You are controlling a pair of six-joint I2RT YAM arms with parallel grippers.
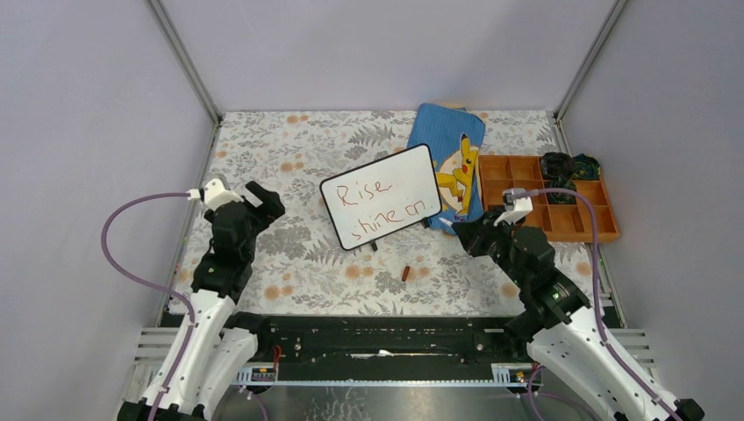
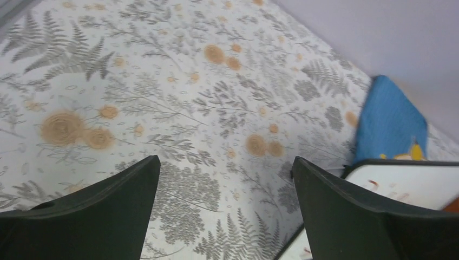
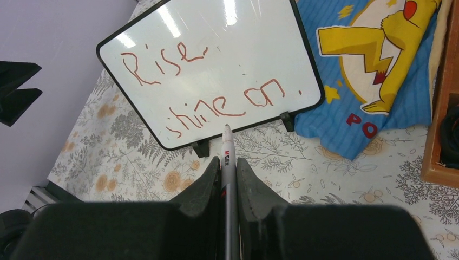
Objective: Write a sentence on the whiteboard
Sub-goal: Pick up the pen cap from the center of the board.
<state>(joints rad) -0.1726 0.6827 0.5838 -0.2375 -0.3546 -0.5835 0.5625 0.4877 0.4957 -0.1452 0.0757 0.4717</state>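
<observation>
White whiteboard, black frame, red lettering; blue pouch (yellow cartoon figure); counter patterned with grey ferns, orange blooms.

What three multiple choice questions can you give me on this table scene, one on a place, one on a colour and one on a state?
1. Where does the blue pouch lie?
A. between the whiteboard and the orange tray
B. inside the orange tray
C. beside the left arm's base

2. What colour is the writing on the whiteboard?
A. black
B. green
C. red

3. How is the right gripper?
A. open and empty
B. shut on a pen
C. shut on the blue pouch

Answers:
1 A: the top view shows the pouch with the board on one side and the tray on the other.
2 C: the strokes show red in both the top and right wrist views.
3 B: its own wrist view shows the pen clamped in it, tip towards the board.
</observation>
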